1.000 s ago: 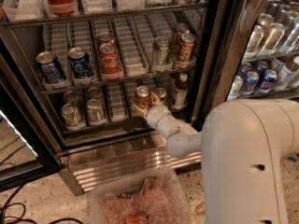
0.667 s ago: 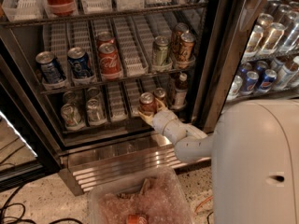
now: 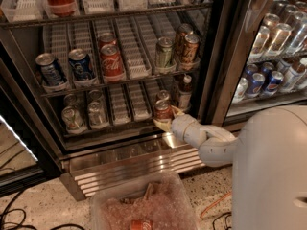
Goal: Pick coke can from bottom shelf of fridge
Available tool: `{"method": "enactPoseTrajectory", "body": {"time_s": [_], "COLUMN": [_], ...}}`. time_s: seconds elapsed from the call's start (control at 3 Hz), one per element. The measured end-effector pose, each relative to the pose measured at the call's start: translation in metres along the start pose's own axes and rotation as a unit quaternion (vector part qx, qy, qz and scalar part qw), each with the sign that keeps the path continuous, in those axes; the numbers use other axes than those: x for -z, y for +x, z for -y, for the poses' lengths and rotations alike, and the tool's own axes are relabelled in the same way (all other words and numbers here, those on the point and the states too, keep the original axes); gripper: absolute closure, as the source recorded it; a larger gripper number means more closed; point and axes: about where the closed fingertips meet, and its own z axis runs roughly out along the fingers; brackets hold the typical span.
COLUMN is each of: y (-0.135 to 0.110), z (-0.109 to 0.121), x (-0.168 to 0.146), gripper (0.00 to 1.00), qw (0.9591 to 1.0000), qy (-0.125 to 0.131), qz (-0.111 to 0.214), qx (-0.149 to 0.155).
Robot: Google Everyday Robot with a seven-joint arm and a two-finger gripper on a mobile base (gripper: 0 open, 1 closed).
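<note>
The fridge [image 3: 225,56] stands open in front of me. Its bottom shelf [image 3: 122,124] is a dark wire rack with white ribbed lane dividers. My gripper [image 3: 169,118] reaches in from the right to the front of that shelf. It is shut on the coke can [image 3: 163,110], a small red can with a silver top. The can is upright at the shelf's front edge. One yellowish finger [image 3: 162,125] lies under and in front of it. Another can [image 3: 163,96] stands just behind.
Silver cans [image 3: 73,117] stand at the bottom shelf's left and a dark bottle [image 3: 184,91] at its right. The shelf above holds blue, red [image 3: 111,62], green and brown cans. A clear bin [image 3: 144,202] sits on the floor below. The adjoining cooler [image 3: 268,75] is at the right.
My gripper has moved to the right and slightly down, toward the shelf's front, with the coke can in it. The other cans have not moved.
</note>
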Motion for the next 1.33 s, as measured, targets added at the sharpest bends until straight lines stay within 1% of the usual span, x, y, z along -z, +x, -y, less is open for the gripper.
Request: {"method": "enactPoseTrajectory", "body": {"time_s": [0.33, 0.67, 1.0, 1.33], "y": [0.004, 0.0, 0.0, -0.004], "z": [0.034, 0.032, 0.007, -0.013], "x": [0.007, 0.007, 0.01, 0.014], "gripper": [1.0, 1.0, 1.0, 1.0], "qw": [0.9998, 0.9969, 0.9878, 0.9761], "qy": [-0.016, -0.072, -0.147, -0.198], "qz": [0.009, 0.03, 0.037, 0.035], "qx": [0.0, -0.007, -0.037, -0.083]}}
